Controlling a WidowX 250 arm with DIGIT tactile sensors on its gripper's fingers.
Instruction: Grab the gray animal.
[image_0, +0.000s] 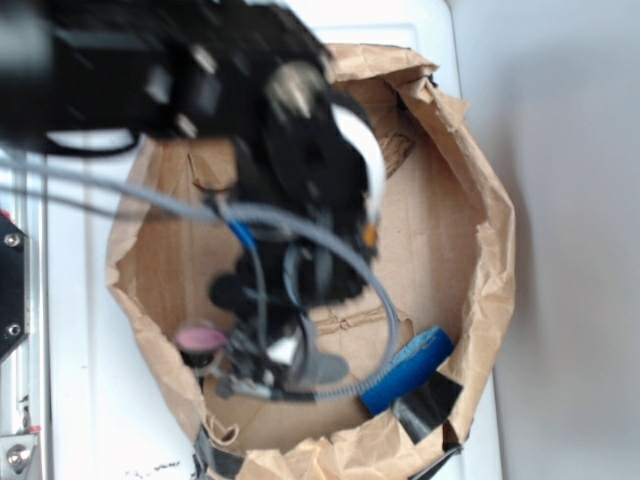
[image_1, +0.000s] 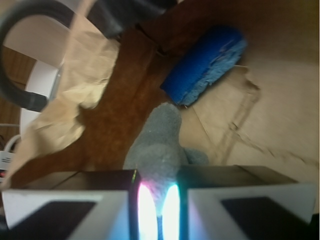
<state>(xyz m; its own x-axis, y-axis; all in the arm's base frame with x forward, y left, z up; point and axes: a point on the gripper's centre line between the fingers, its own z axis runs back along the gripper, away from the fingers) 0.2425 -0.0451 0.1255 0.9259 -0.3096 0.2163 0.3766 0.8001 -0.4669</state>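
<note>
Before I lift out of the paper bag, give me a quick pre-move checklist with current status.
1. Gray animal sits between the jaws of the gripper: ok, wrist view shows gray plush running into the narrow gap.
2. Grip firm enough to lift: cannot tell.
3. Blue sponge block apart from the toy: ok, it lies farther off.
4. Paper bag wall away from the gripper: no, the lower-left wall is right beside it in the exterior view.
5. Gray cable snagging: cannot tell; it loops low inside the bag.
</note>
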